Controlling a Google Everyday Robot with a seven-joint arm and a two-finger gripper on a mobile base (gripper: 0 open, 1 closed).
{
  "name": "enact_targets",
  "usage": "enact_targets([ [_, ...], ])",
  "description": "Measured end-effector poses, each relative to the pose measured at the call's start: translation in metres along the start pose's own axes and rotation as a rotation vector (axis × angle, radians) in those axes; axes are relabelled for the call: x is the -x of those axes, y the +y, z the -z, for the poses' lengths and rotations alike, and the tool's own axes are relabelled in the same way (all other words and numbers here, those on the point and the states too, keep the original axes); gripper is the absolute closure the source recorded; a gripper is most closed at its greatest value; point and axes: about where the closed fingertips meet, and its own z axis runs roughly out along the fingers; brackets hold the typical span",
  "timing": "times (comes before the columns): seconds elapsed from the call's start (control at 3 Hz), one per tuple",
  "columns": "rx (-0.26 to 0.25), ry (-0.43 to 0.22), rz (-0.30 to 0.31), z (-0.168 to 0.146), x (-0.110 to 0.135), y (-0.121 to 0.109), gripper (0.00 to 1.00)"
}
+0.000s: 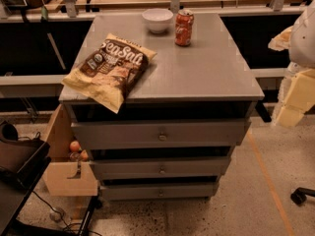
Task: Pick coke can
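The coke can [184,27] is red-orange with a silver top and stands upright at the back of the grey cabinet top [206,73], just right of a white bowl [157,19]. My gripper [295,100] hangs at the right edge of the view, beyond the cabinet's right side and well in front of and to the right of the can. It holds nothing that I can see. My white arm [304,36] rises above it.
A yellow sea-salt chip bag [110,70] lies on the front left of the cabinet top, overhanging the edge. Three drawers [160,134] face me. A cardboard box [64,156] stands at the lower left and a chair wheel [299,195] at the lower right.
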Motion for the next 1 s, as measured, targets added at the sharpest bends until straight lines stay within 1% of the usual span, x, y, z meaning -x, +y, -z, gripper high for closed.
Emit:
enact_targets([
  [0.33, 0.0, 0.0, 0.0, 0.0, 0.0, 0.0, 0.0],
  [0.67, -0.012, -0.059, -0.092, 0.01, -0.006, 0.001, 0.0],
  [1.0, -0.069, -0.286, -0.318, 0.009, -0.005, -0.032, 0.0],
])
